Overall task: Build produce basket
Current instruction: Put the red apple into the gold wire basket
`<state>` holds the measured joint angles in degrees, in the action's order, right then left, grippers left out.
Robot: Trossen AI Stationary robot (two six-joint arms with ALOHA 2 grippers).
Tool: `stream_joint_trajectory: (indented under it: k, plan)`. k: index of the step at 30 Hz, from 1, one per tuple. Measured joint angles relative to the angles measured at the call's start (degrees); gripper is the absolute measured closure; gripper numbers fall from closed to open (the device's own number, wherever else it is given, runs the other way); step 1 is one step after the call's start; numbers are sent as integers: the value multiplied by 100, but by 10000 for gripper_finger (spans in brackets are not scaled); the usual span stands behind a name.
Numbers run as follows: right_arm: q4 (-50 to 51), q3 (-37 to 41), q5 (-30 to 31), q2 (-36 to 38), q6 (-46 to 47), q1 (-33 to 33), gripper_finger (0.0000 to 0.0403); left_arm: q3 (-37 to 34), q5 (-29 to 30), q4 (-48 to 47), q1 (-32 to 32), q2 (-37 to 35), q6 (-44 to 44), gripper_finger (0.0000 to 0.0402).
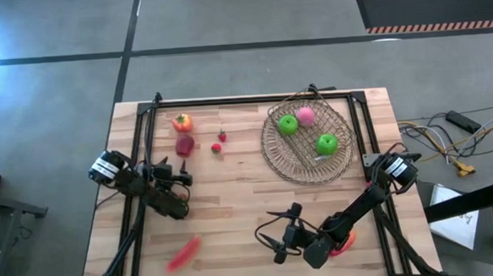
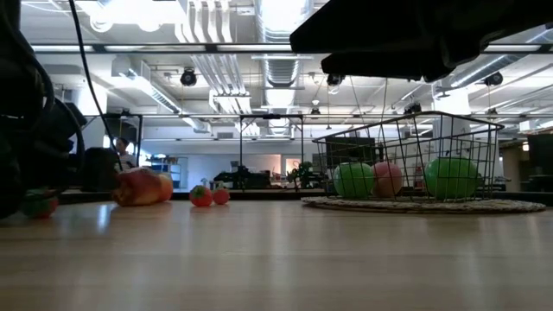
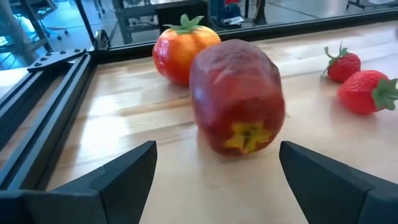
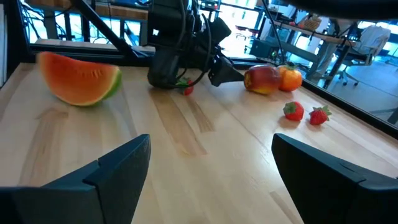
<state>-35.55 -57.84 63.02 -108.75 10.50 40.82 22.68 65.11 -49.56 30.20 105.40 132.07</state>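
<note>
High view: the round basket (image 1: 308, 152) was seen at the table's far right, holding two green apples (image 1: 288, 125) and a peach (image 1: 305, 115).

Left wrist view: the left gripper (image 3: 214, 168) was held apart, just short of a dark red fruit (image 3: 237, 96), with a tomato (image 3: 180, 48) behind.

Right wrist view: the right gripper (image 4: 208, 168) was spread, empty, facing a watermelon slice (image 4: 81, 78).
</note>
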Motion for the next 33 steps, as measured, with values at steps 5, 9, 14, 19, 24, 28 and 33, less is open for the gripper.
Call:
stream_joint_trajectory:
  k: [5, 9, 14, 19, 24, 28, 33]
  plan:
    - [-44, -1, 0, 1, 16, -6, 77, -68, 12, 24, 2, -497, -359, 79]
    - [-81, -2, 0, 4, 9, -36, 77, -42, -257, -66, -58, -1236, -1562, 79]
    - [-81, -3, -13, 4, -3, -92, 77, -16, -822, -102, -462, -2631, -3002, 79]
    - [-80, -3, -46, 4, -115, -124, 77, 194, -1363, -93, -991, -4157, -4577, 79]
    - [-79, -3, -46, 4, -201, -122, 77, 479, -1883, -42, -1722, -5138, -5882, 79]
    - [-79, -3, -46, 4, -217, -122, 77, 692, -2466, -44, -2454, -5375, -6689, 79]
    - [-77, -3, -46, 4, -322, -122, 77, 1053, -3110, -39, -3459, -5225, -7718, 79]
